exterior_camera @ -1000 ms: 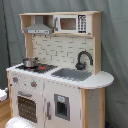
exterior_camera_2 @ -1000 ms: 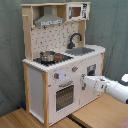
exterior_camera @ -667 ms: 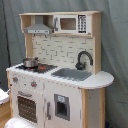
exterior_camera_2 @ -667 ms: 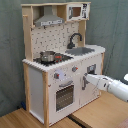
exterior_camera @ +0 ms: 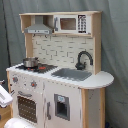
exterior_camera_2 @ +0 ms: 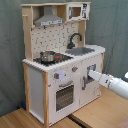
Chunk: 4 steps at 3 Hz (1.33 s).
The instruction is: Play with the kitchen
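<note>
In the second exterior view, the arm comes in from the lower right of the frame. Its gripper (exterior_camera_2: 91, 75) is out in front of the kitchen (exterior_camera_2: 47, 102), with a gap still between them. The gripper is wide open.

The kitchen fills the middle of both exterior views and stands on a wooden tabletop (exterior_camera_2: 105, 112). It looks big, hard and heavy, so I think the arm cannot lift it. The doors and knobs look like the parts to play with. The oven door (exterior_camera_2: 64, 95) has a handle (exterior_camera_2: 65, 84) at the top, a good spot to hold. The 2 knobs (exterior_camera_2: 57, 76) look small and easy to slip off.

Further back, the little pot (exterior_camera_2: 48, 56) on the stove looks light and shiny. The black faucet (exterior_camera_2: 75, 39) stands by the grey sink (exterior_camera_2: 82, 50).
</note>
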### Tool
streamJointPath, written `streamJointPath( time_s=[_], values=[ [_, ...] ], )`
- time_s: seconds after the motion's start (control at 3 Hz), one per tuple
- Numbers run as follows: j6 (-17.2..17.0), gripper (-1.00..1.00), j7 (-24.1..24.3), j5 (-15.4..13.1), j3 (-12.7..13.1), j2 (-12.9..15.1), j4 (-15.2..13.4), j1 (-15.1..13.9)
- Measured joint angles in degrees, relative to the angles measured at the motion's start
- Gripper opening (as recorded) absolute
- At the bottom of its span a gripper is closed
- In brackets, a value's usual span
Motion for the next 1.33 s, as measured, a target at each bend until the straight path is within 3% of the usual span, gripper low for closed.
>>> streamJointPath(
  time_s=[0.67, 1.0, 1.33],
  values=[
    [7.99, 1.0, 6.41, 0.0, -3.45, 0.0, -4.98, -0.55],
    [11.65, 1.0, 10.09, 0.0, -3.56, 0.0, -7.71, -1.01],
    [16.1, 1.0, 12.99, 0.0, -3.58, 0.0, -9.06, -3.68]
  ],
)
